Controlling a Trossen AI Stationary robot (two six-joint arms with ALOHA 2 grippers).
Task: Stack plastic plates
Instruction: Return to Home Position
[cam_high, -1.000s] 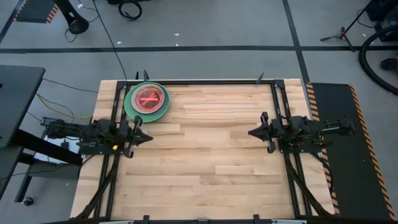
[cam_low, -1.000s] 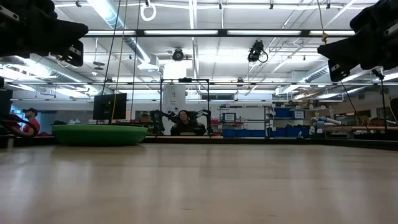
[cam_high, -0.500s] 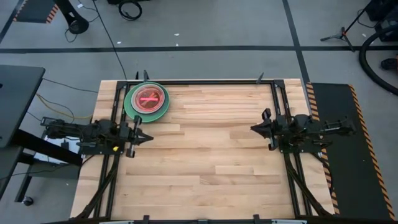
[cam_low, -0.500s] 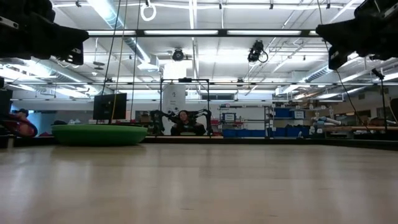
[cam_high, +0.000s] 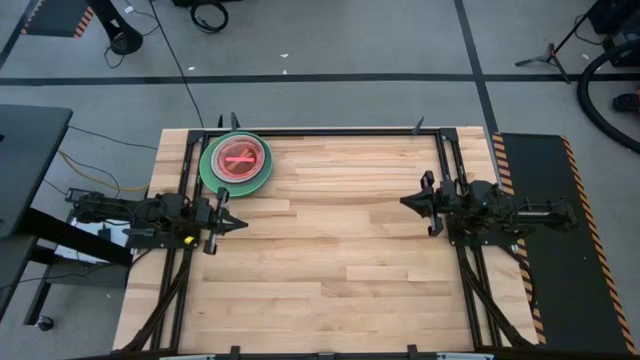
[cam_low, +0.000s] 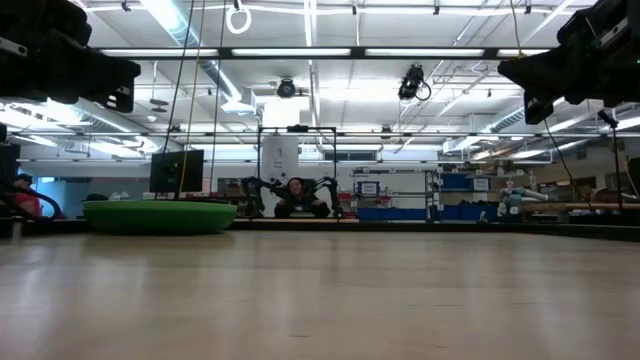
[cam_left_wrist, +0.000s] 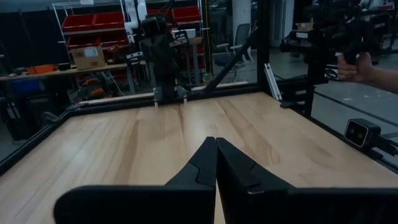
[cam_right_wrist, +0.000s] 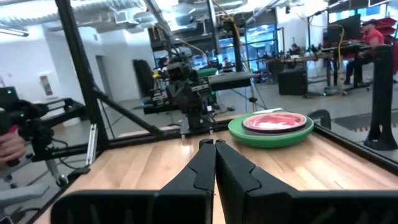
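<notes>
The stack of plates (cam_high: 236, 161) sits on the worktop (cam_high: 330, 250) near its far left corner, just inside the far edge. The plates are round, so they have no long axis. They lie flat and hollow side up, nested one in another. A large green plate (cam_high: 258, 182) forms the outer ring and a red plate (cam_high: 238, 156) lies on top at the middle. The layers between show only as thin rims.

The left gripper (cam_high: 238, 222) hangs above the worktop's left edge, near the stack but apart from it, and points across toward the right edge. Its fingers are pressed together with nothing between them. The right gripper (cam_high: 405, 203) hangs above the right side, well apart from the stack, and points toward the left edge. Its fingers are likewise closed tight on nothing.

Compared with a second ago, the right arm has shifted a little toward the far edge. The left gripper has dipped a little, and the stack looks unchanged. A person (cam_low: 295, 196) sits in the room beyond the far edge.
</notes>
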